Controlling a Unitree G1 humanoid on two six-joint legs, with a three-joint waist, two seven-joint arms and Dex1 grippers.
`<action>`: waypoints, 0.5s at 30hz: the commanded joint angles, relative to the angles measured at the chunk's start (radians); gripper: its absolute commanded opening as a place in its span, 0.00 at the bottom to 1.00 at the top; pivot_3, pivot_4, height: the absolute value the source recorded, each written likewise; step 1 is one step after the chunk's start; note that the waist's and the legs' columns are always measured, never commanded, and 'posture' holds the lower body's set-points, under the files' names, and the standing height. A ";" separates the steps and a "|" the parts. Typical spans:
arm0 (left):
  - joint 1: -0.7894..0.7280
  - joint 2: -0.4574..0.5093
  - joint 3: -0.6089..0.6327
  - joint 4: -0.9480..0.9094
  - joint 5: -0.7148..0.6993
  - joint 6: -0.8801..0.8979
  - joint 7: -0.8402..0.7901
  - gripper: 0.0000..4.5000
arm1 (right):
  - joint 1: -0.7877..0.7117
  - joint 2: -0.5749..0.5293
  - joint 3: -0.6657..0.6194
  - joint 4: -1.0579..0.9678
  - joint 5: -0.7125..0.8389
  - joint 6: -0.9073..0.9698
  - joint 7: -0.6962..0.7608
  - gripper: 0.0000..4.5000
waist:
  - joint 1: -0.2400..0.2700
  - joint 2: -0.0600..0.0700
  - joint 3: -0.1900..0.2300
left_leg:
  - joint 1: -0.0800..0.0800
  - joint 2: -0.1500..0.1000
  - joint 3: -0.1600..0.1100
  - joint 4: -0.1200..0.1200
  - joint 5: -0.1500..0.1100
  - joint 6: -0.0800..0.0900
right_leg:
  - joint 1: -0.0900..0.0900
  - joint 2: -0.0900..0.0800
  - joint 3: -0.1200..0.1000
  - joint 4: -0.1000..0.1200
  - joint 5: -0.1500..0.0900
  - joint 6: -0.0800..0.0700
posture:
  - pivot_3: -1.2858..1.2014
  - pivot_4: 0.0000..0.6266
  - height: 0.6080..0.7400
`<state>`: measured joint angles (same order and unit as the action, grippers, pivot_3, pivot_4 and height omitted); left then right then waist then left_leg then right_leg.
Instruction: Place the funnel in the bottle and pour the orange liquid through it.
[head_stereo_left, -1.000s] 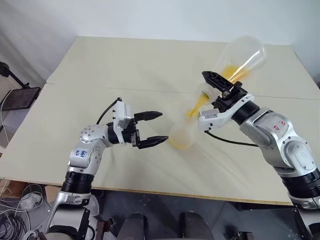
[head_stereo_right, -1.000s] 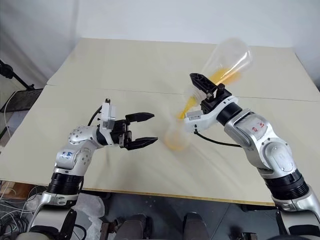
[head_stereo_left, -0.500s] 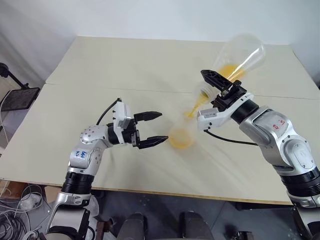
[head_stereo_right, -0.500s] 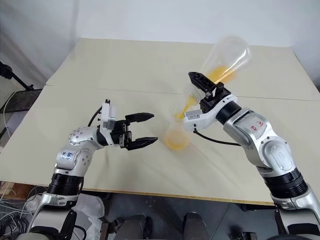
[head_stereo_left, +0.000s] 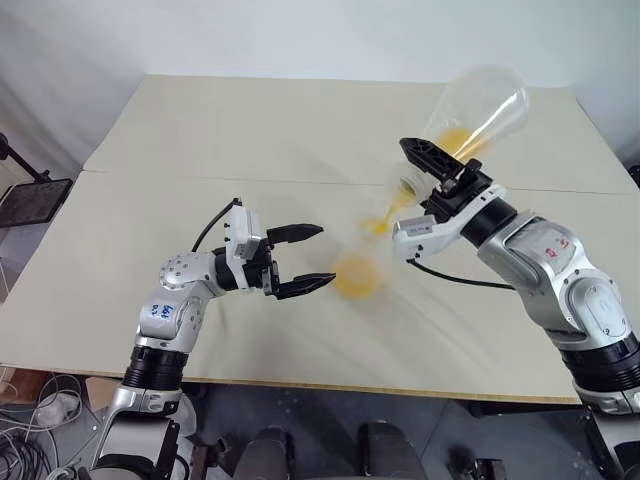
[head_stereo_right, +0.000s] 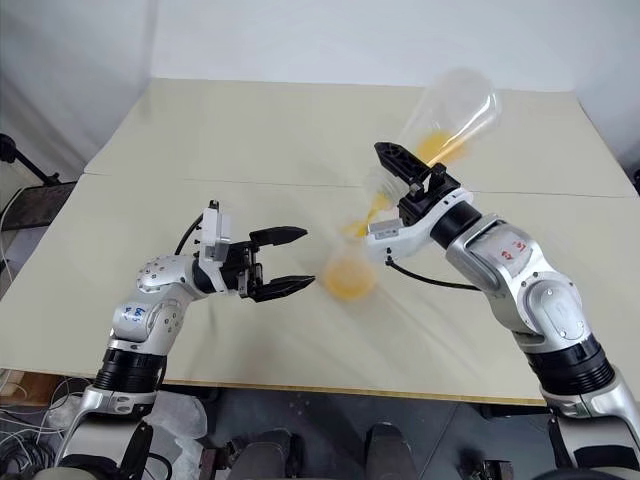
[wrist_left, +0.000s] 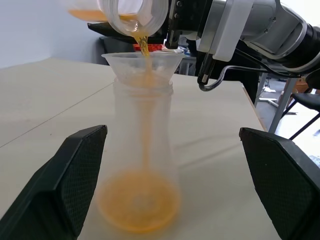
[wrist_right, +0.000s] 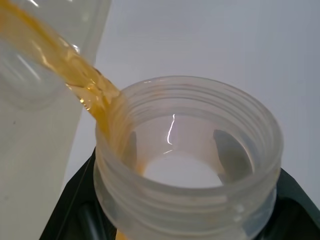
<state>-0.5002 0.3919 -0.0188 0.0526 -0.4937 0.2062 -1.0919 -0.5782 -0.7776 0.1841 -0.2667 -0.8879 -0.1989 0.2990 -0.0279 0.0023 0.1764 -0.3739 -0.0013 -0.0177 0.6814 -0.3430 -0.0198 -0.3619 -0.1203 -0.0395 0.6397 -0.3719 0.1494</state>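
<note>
Left wrist view: orange liquid (wrist_left: 144, 55) streams from a tilted flask (head_stereo_left: 470, 120), clamped in the right gripper (head_stereo_left: 440, 178), into the funnel (wrist_left: 142, 65) atop the bottle (wrist_left: 142, 165). The left gripper (head_stereo_left: 305, 259) gapes wide beside it, empty.

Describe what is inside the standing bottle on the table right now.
A clear funnel sits in the neck of the bottle. A thin stream of orange liquid falls from it into a shallow pool at the base. The funnel's stem is too blurred to make out.

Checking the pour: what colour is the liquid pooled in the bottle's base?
Bright orange liquid, clearest in the left wrist view.
</note>
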 joint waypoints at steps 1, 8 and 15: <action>0.008 -0.002 0.003 -0.036 -0.002 -0.015 0.005 1.00 | -0.025 0.003 -0.040 -0.022 -0.003 -0.009 -0.025 0.55 | 0.000 0.000 0.000 | 0.000 0.000 0.000 0.000 0.000 0.000 | 0.000 0.000 0.000 0.000 0.000 0.000 | 0.52 0.24 1.00; 0.012 0.001 0.005 -0.042 -0.004 -0.013 0.009 1.00 | -0.030 0.010 -0.033 -0.018 -0.003 -0.012 -0.027 0.55 | 0.000 0.000 0.000 | 0.000 0.000 0.000 0.000 0.000 0.000 | 0.000 0.000 0.000 0.000 0.000 0.000 | 0.52 0.24 1.00; 0.012 0.002 0.006 -0.045 -0.004 -0.011 0.013 1.00 | -0.031 0.018 -0.034 -0.015 -0.004 -0.019 -0.028 0.55 | 0.000 0.000 0.000 | 0.000 0.000 0.000 0.000 0.000 0.000 | 0.000 0.000 0.000 0.000 0.000 0.000 | 0.52 0.24 1.00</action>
<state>-0.4955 0.3922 -0.0188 0.0470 -0.4937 0.2062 -1.0808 -0.5815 -0.7637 0.1841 -0.2642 -0.8888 -0.2166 0.2924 -0.0279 0.0023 0.1764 -0.3739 -0.0013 -0.0178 0.6814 -0.3430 -0.0198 -0.3619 -0.1203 -0.0395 0.6398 -0.3719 0.1494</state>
